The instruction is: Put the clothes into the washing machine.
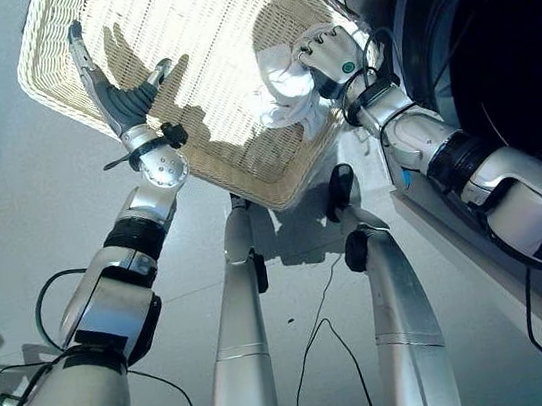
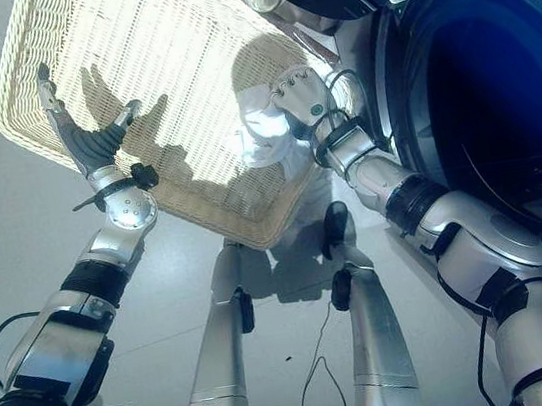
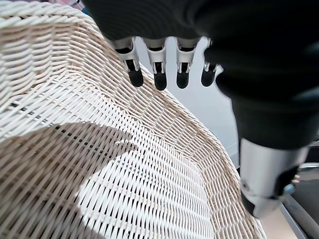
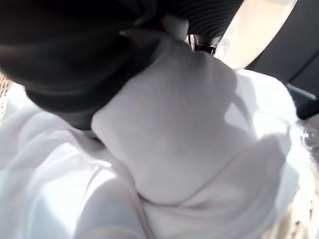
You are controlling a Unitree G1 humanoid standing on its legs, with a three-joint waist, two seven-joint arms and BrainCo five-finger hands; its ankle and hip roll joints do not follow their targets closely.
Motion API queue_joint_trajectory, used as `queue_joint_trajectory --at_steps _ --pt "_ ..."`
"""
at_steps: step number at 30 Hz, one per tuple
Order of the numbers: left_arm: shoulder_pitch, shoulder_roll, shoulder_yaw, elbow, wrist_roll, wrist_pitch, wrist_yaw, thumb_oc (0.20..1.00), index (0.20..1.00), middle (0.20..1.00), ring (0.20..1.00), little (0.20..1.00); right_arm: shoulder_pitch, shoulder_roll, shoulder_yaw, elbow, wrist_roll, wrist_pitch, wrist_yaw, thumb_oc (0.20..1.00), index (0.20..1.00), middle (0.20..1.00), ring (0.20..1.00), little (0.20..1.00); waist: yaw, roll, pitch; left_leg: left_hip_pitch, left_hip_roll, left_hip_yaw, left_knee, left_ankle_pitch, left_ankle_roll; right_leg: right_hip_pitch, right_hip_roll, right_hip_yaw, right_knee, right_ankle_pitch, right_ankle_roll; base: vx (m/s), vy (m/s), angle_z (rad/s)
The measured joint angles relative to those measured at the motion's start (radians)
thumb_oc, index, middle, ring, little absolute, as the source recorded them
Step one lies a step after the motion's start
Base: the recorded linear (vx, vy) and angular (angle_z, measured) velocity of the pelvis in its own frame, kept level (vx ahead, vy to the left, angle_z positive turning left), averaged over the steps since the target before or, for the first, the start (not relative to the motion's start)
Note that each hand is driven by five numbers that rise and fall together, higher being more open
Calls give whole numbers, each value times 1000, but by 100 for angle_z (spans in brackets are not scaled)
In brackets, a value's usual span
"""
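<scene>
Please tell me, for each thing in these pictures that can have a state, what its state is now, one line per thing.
White woven wicker basket: on the floor, tilted in view, nearly emptied.
White crumpled cloth garment: bunched at the basket's edge near the machine, gripped by the right hand.
Dark round washing machine opening: door open, drum dark inside.
Right hand: fingers curled on the garment.
Left hand: open, fingers straight, over the basket.

left robot hand (image 3: pixel 214 55) open, over wicker basket (image 3: pixel 99 164)
</scene>
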Motion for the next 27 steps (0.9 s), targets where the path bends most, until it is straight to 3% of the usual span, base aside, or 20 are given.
queue_joint_trajectory --at_steps 3,6,10,13,18,27 --pt "6 -1 0 -4 0 0 1 1000 1000 1000 1000 1000 22 1 -78 -30 292 -30 -14 200 200 200 200 200 1 0 0 0 0 0 0 0 0 0 0 0 0 0 0 0 0 0" --pt "25 0 2 -32 0 0 1 1000 1000 1000 1000 1000 82 4 -211 -67 641 -101 -13 200 200 200 200 200 1 0 0 -1 -1 -1 0 -1 -1 0 0 0 0 -1 1 0 0 0" --pt "75 -1 7 -78 11 -2 1 1000 1000 1000 1000 1000 240 38 -443 -141 1055 -259 25 200 200 200 200 200 -2 0 0 -1 -1 -2 1 -3 -3 -1 0 0 2 -7 -1 1 8 0" --pt "100 -2 13 -78 11 -1 7 1000 1000 1000 1000 1000 347 59 -504 -181 1264 -375 59 200 200 200 200 200 -26 0 0 -2 0 0 2 -4 -3 -1 0 3 1 -8 -1 1 49 -1" --pt "109 -6 45 -79 12 -1 25 1000 1000 1000 1000 1000 448 82 -584 -241 1395 -498 74 200 200 200 200 200 -55 0 0 -1 1 14 4 -7 -1 -6 4 14 -2 -8 -1 -3 40 -4" --pt "121 3 49 -82 11 -4 29 1000 1000 1000 1000 1000 494 70 -717 -204 1671 -610 141 200 200 200 200 200 -55 -1 0 1 18 16 8 -13 -8 -5 20 16 -9 -3 -8 -5 -2 -4"
